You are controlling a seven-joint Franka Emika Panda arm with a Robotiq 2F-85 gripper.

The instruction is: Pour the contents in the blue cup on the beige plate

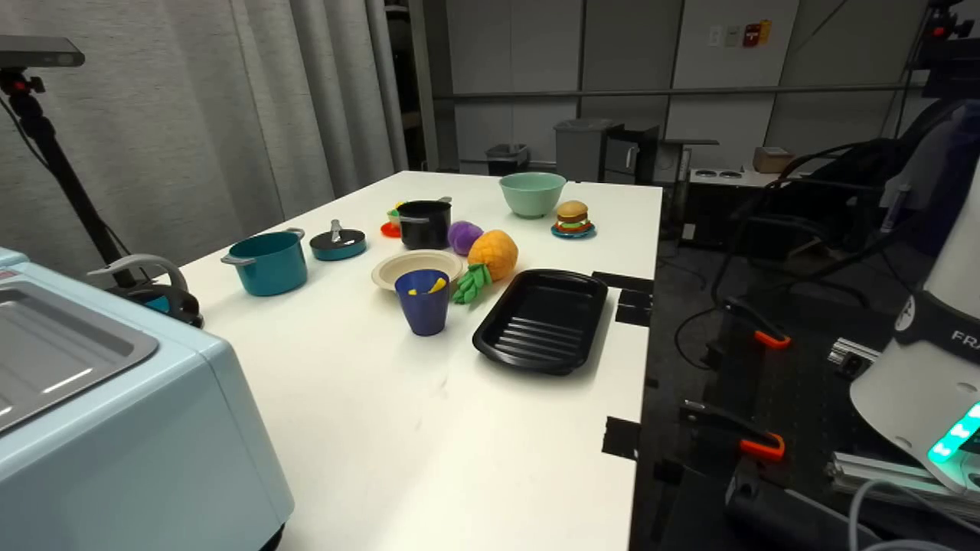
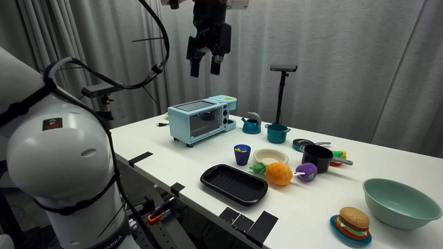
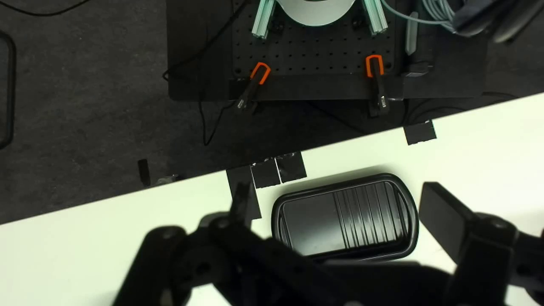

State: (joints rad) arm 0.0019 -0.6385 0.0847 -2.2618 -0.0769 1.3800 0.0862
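Gripper [image 2: 205, 69] upper center in an exterior view, jaws apart, blue cup [image 2: 242, 158] with yellow pieces [image 2: 240, 150] below center, beige plate [image 2: 271, 156] just right

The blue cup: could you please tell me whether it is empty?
Not empty: yellow pieces show inside the blue cup in both exterior views. How full, I cannot tell.

Blk tray [image 2: 234, 185] nr pineapple [image 2: 279, 174] (burger [image 2: 353, 222] by grn bowl [image 2: 399, 205])
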